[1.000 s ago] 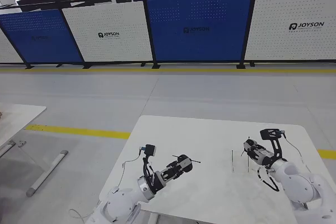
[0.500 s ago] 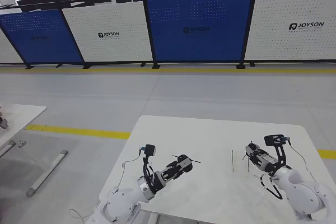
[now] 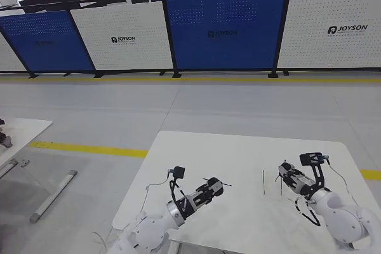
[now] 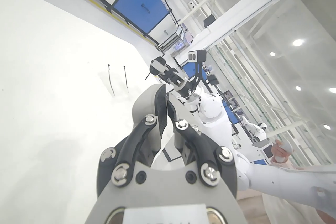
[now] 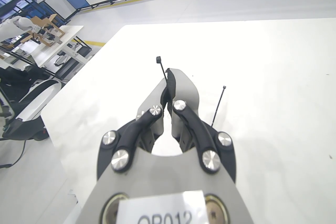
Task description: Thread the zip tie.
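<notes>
Above right half of white table [image 5: 262,51] | right gripper [image 5: 168,76] pinched black plastic zip tie [image 5: 159,60], head protruding | left gripper [image 4: 166,89], well apart, clamped second black zip tie [image 3: 225,184] | threading likely needed tail squared to head slot.

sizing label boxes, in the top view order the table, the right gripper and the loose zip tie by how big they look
1. table
2. right gripper
3. loose zip tie, about as long but far thinner

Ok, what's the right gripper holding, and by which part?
The right gripper holds a zip tie, pinched on its strap just below the head, which sticks out in front.
</notes>
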